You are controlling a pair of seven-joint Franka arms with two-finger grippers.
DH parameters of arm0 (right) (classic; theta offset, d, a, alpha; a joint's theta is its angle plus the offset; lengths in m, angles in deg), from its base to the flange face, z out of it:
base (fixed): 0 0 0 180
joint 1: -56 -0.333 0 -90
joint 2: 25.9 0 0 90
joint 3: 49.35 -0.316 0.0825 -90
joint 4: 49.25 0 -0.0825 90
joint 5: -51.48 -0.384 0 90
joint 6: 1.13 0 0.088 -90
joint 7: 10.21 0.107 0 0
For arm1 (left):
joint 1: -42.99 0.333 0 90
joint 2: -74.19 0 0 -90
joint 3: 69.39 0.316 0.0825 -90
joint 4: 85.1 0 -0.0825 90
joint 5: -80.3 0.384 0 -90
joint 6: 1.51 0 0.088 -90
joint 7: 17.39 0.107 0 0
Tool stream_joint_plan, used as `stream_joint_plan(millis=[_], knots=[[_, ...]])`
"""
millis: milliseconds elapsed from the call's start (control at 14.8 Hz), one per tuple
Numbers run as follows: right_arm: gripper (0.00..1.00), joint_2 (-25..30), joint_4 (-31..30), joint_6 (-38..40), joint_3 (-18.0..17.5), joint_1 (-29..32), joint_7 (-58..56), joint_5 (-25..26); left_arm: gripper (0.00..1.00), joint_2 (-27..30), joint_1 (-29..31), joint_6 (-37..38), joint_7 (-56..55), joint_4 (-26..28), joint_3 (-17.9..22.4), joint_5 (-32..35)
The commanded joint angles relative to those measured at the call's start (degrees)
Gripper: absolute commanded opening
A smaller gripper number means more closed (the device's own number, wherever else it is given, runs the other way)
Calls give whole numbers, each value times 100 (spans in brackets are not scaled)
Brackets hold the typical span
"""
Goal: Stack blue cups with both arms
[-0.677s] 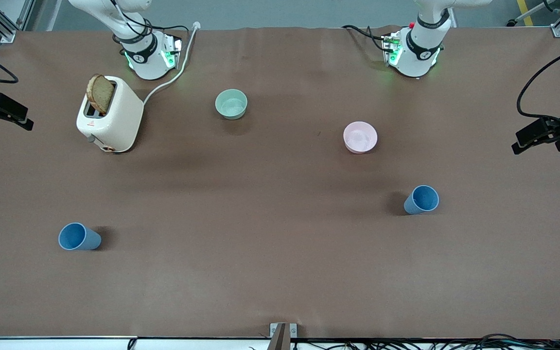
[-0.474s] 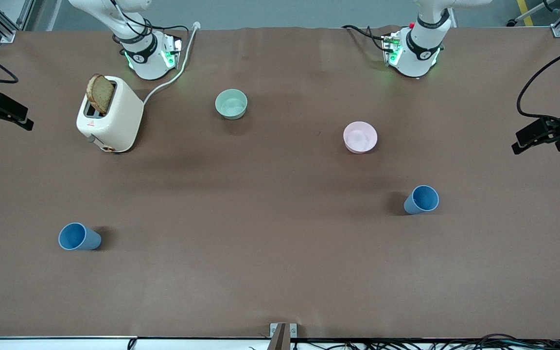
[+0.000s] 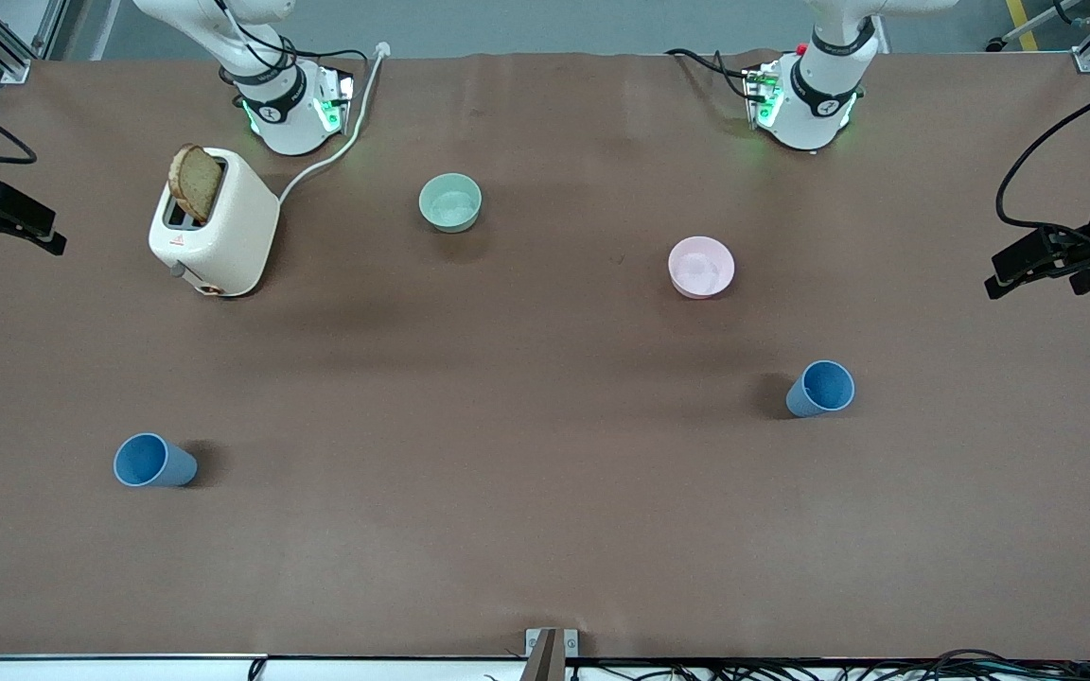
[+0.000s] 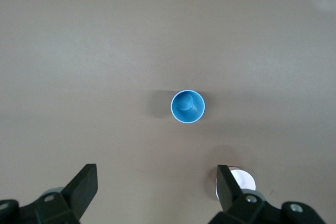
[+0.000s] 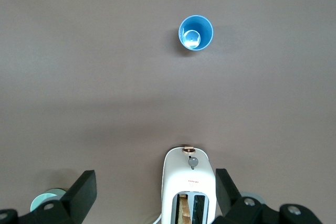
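We see the left gripper point(image 4: 155, 192) high over the table with its jaws spread wide and nothing between them; one blue cup point(image 4: 188, 106) stands upright on the cloth below, clear of the fingers, near the pink bowl point(image 4: 242, 180). The right gripper point(image 5: 155, 192) is likewise spread and empty, hanging above the toaster point(image 5: 190, 187), with the other blue cup point(image 5: 196, 32) upright well apart from it. In the front view the cups point(image 3: 154, 461) point(image 3: 821, 388) sit far apart, both nearer the camera than the bowls.

White arms point(image 3: 815, 90) — black bands, green lights
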Motion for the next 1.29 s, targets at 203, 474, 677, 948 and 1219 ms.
stream_joint_plan(millis=[203,474,677,948,1219], knots=[[100,-264,46,-370,-56,218,-24,5,100,-109,127,66,88,13,25,-32],[100,-817,46,-1063,-56,552,-525,-4,100,-425,241,75,114,31,17,-59],[100,-1362,28,-1757,-56,789,-832,-39,100,-881,277,66,105,31,-1,-59],[100,-2118,-7,-2636,-64,966,-921,-65,100,-1707,189,-231,87,75,-19,-50],[99,-2900,-42,-3392,-64,1080,-930,-382,100,-1999,171,-1529,87,924,-36,-59]])
